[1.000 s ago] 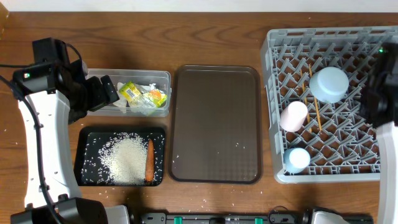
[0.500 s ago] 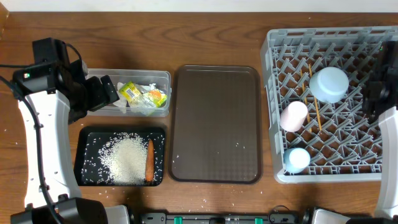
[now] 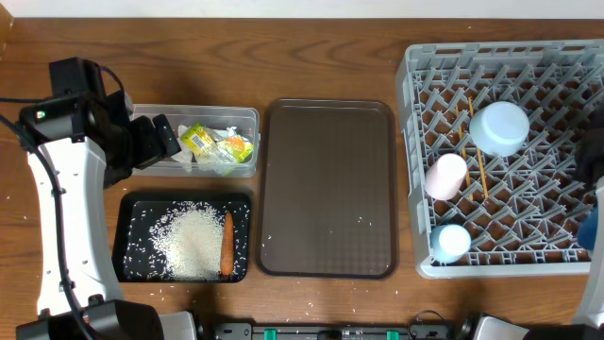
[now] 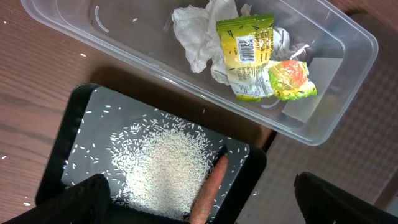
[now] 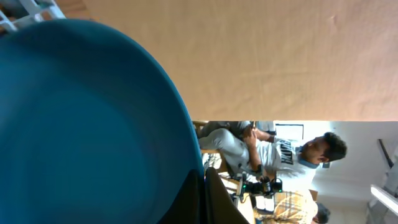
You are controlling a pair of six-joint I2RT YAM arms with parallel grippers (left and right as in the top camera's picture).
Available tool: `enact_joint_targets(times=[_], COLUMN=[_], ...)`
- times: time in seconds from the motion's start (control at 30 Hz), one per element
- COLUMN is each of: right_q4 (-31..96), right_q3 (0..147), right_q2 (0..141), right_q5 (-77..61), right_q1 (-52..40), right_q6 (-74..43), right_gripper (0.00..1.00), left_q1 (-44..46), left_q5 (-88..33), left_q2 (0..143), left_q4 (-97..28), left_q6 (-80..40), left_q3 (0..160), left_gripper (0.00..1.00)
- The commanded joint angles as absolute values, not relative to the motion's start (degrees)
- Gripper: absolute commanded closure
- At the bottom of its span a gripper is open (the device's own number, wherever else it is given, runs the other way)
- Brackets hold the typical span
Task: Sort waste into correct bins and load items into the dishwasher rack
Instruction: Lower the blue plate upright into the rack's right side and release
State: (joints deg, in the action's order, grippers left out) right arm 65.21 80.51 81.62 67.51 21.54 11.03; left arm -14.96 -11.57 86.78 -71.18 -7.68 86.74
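In the right wrist view my right gripper (image 5: pixel 205 196) is shut on the rim of the large dark blue plate (image 5: pixel 87 124), which fills the left of that view, held up off the table. My left gripper (image 4: pixel 200 202) hangs open above the clear tub. The black tray (image 3: pixel 132 210) holds rice (image 3: pixel 193 244) and a carrot (image 3: pixel 226 244). The clear tub (image 3: pixel 241 118) contains the yellow-green wrapper (image 3: pixel 212 144) and crumpled white paper (image 4: pixel 199 31). The grey rack (image 3: pixel 425 94) holds a light blue bowl (image 3: pixel 500 127), a pink cup (image 3: pixel 445 176), a light blue cup (image 3: pixel 451 242) and chopsticks (image 3: pixel 480 170).
A large brown serving tray (image 3: pixel 328 189) lies between the bins and the rack, with a few rice grains on it. Stray grains dot the wooden table (image 3: pixel 311 57) near the front edge. My right arm (image 3: pixel 593 156) shows only at the right border.
My right arm has drawn away from over the rack toward the right edge, almost out of the overhead view. The left arm has not moved.
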Motion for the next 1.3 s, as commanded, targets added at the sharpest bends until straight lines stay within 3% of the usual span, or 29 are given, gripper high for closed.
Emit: enact_joint_targets(times=[0.0,0.63,1.03,1.27], right_q4=[65.4,66.2,56.1,50.1], right_q3=[80.4,80.4,80.4,80.4], right_q2=[83.0,92.5,95.0,95.1], right_q5=[67.9,65.5,64.8,54.4], right_q1=[22.7,22.8,13.9,7.9], right_q6=[10.8,7.3,7.3,7.3], right_gripper=[0.99,0.99,0.99,0.95], left_q1=[-15.2,-15.2,-15.2,-15.2], left_q5=[-10.9,-10.9,-10.9,-10.9], left_q2=[87.0,87.0,87.0,87.0], left_q4=[-71.4,-71.4,-71.4,-71.4], left_q6=[-8.0,-7.9,-7.9,-8.0], left_q3=[86.5,86.5,86.5,86.5], left_gripper=[0.03,0.03,0.03,0.03])
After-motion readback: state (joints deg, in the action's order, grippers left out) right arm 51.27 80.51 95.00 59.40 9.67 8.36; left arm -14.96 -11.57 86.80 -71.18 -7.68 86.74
